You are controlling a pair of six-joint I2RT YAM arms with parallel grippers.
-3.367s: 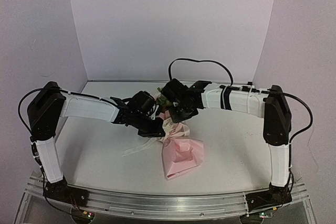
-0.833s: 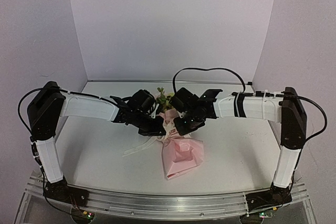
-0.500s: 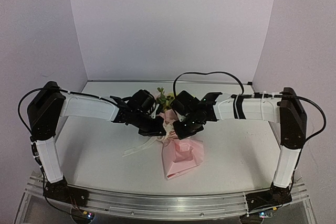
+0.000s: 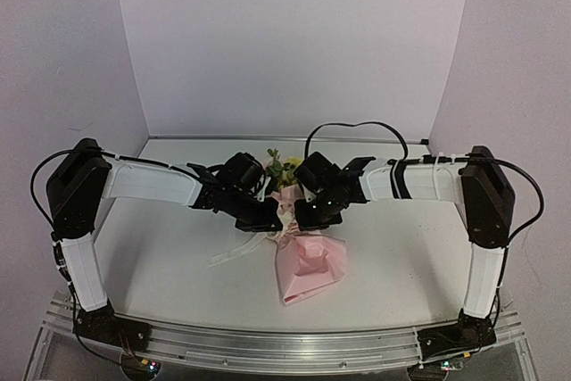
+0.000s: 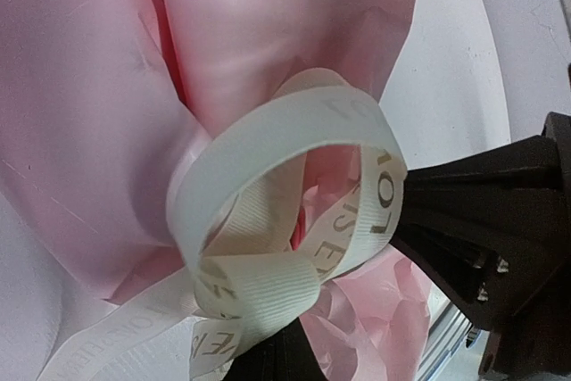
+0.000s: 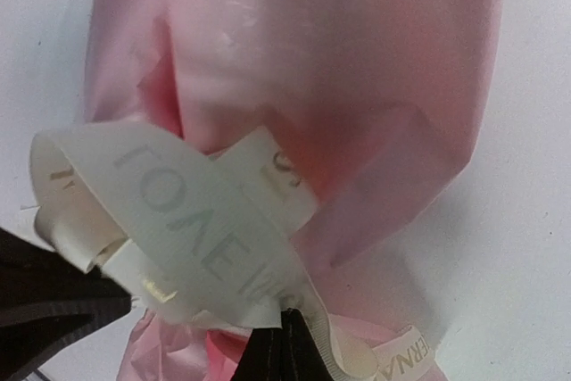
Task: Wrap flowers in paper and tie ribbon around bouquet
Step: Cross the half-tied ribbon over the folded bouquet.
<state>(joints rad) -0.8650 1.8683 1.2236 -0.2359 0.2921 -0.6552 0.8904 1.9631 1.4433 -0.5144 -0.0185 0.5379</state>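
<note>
Here, the ribbon (image 5: 294, 158) is a flat cream band, finely ribbed like grosgrain, with pale gold letters printed along it. It curls into one broad open loop and a crumpled knot against the pinched waist of the bouquet (image 4: 308, 265). The paper (image 6: 357, 60) is thin, smooth pink tissue, faintly translucent. It is folded in soft creases and flares into a cone whose pointed corner faces the arm bases. The flowers (image 4: 281, 167) show only as green leaves and a pale yellow bloom at the far end of the cone.

The table (image 4: 152, 256) is white and matte, with a ribbed metal rail (image 4: 285, 341) along its near edge. A plain lilac backdrop (image 4: 294, 42) curves around behind it.

The bouquet lies flat on the table between the two tools, its waist right under their tips. The left gripper (image 5: 272, 359) has its jaws pressed to a narrow point, pinching the ribbon at the knot. A loose tail trails away from it over the table on its outer side. The right gripper (image 6: 284, 332) is likewise closed tight on the ribbon, at the base of the loop, opposite the left one and just beside it. The blooms lie beyond both tips, and the cone's wide end lies on their near side.
</note>
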